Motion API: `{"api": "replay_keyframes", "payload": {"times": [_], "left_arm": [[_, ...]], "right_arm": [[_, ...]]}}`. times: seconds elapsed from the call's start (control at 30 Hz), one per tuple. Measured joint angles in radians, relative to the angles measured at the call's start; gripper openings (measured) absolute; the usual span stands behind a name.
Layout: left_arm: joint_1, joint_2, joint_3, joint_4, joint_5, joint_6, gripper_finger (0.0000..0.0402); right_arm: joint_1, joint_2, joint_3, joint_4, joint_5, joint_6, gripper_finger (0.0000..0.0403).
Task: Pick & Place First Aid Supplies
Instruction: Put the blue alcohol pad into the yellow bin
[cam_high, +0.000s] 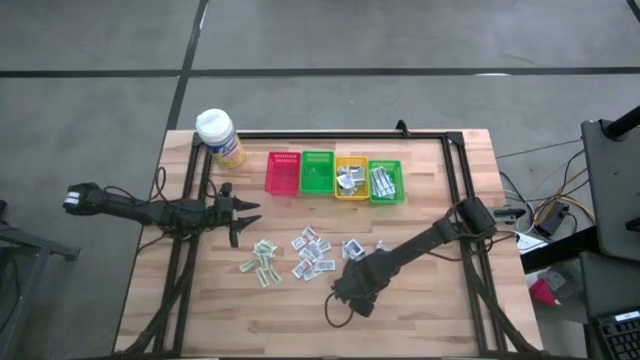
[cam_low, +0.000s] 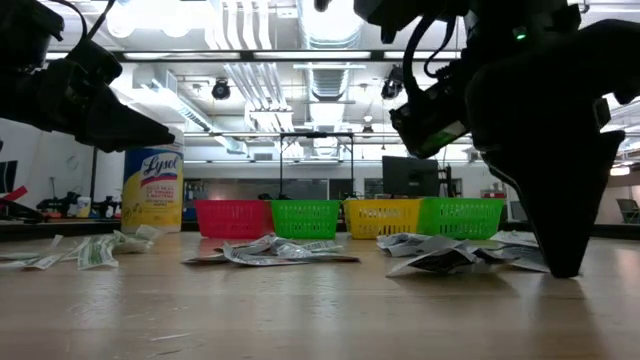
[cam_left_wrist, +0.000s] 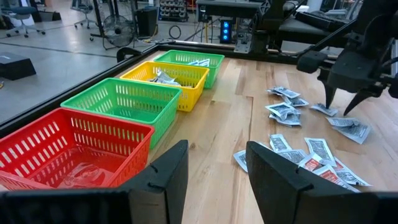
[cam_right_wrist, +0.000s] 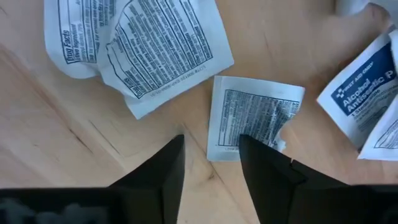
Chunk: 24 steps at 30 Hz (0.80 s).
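Our right gripper (cam_right_wrist: 211, 152) is down at the table with its fingers parted and holding nothing yet, one finger at the edge of a small white packet (cam_right_wrist: 255, 115); we think it should close slowly so both tips catch the paper edge and no neighbour comes along. Many other first aid supplies (cam_high: 300, 255) lie loose on the wood in front of the baskets (cam_high: 335, 177), and the left gripper (cam_high: 245, 215) waits open and empty near them. We read "Alcohol Antiseptic" on a blue packet (cam_right_wrist: 367, 87), "Drug Facts" on another packet (cam_right_wrist: 71, 31), and "Lysol" on the yellow bottle (cam_low: 152, 190).

Industrial lab – exposed ceiling ducts (cam_low: 330, 45), concrete floor (cam_high: 330, 35), monitor (cam_low: 410, 175) beyond wooden bench (cam_high: 420, 300)
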Motion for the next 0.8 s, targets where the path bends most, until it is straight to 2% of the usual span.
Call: {"api": "replay_keyframes", "payload": {"times": [0.27,0.8], "left_arm": [[0.0,0.0,0.0,0.0,0.0,0.0,0.0158],[0.0,0.0,0.0,0.0,0.0,0.0,0.0158]], "right_arm": [[0.0,-0.004,-0.001,0.041,0.01,-0.068,0.0112],[0.0,-0.007,-0.002,0.03,0.034,-0.035,0.0081]]}}
